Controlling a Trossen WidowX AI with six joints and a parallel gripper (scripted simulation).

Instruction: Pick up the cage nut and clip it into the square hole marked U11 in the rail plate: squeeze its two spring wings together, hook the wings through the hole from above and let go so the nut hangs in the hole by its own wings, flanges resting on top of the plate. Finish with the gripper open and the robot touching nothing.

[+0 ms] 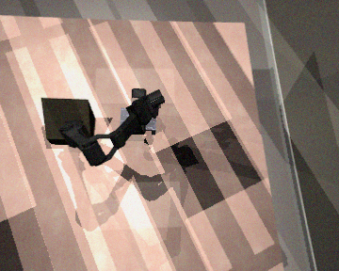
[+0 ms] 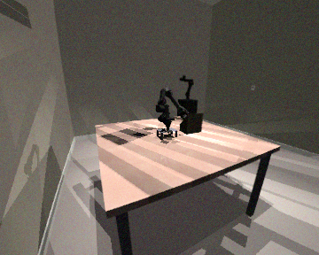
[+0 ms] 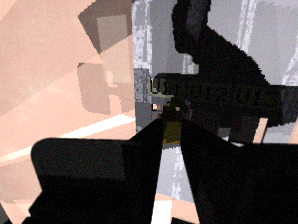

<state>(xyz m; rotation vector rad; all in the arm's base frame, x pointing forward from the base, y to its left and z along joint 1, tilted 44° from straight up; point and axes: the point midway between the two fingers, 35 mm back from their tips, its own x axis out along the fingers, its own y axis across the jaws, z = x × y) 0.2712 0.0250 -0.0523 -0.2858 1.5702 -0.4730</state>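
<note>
Above the pale rail plate (image 1: 124, 118) (image 2: 172, 131) (image 3: 167, 172), the black robot arm (image 1: 121, 134) (image 2: 175, 101) is bent over with its wrist lowered. From a dark box (image 1: 66, 115) (image 2: 191, 123), it rises to a high bend, then drops steeply toward the plate; its fingertips are hidden from above.

Close up, the pincer (image 2: 167, 127) (image 3: 170, 124) is pinching the cage nut (image 3: 171, 133), a small brownish-yellow piece at the U11 end of the plate. A small square opening (image 3: 155, 107) shows beside the nut, under the U11 label. Whether the wings are through the hole cannot be told, as the dark fingers and shadow cover that spot.

The plate stands raised on the counter (image 1: 215, 235) (image 2: 167, 166), well in from its near edge. Past the plate's U11 edge is bare counter; the U12 and U13 side lies opposite. The box stands apart from the plate, and a small dark block (image 1: 138, 92) is part of the arm's wrist.
</note>
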